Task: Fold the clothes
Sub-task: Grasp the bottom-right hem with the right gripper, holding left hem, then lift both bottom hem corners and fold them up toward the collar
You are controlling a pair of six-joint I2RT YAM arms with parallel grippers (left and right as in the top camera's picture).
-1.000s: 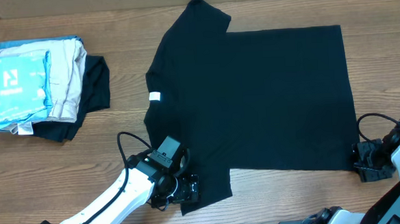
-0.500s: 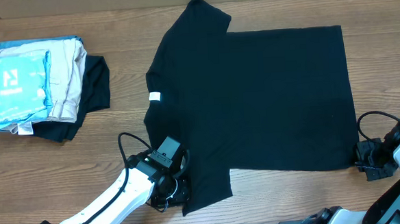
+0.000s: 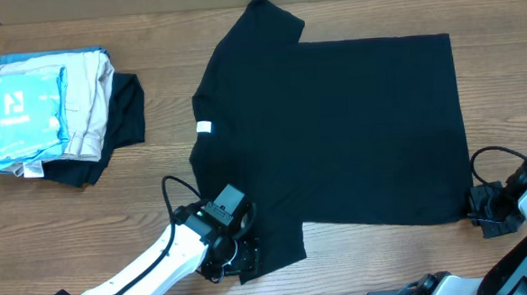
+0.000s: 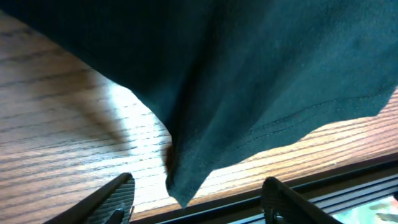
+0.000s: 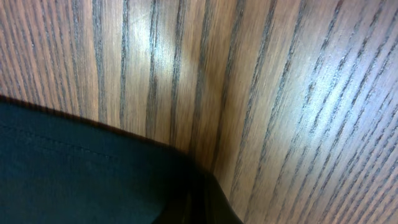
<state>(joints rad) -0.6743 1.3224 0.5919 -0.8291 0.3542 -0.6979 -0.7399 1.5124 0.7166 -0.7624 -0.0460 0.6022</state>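
The clothes (image 3: pixel 335 135), a black T-shirt, lie spread flat on the wooden table, with the white neck tag (image 3: pixel 205 127) on the left side. My left gripper (image 3: pixel 242 255) stands at the near sleeve's corner. In the left wrist view this gripper (image 4: pixel 196 202) is open, and the sleeve tip (image 4: pixel 180 190) hangs between the two fingers without touching either. My right gripper (image 3: pixel 482 213) sits at the near right corner of the hem. In the right wrist view the cloth (image 5: pixel 74 168) runs into the shut jaws at the bottom edge, and the fingers themselves are hidden.
A pile of folded garments lies at the far left: a light blue one (image 3: pixel 18 115), a beige one (image 3: pixel 85 103) and a dark one (image 3: pixel 126 118) beneath. The table's front edge with a dark rail (image 4: pixel 323 177) runs just past the left gripper.
The left gripper shut at the sleeve corner, then opened again and shifted a little toward the near edge. The right gripper closed at the hem corner and has stayed there.
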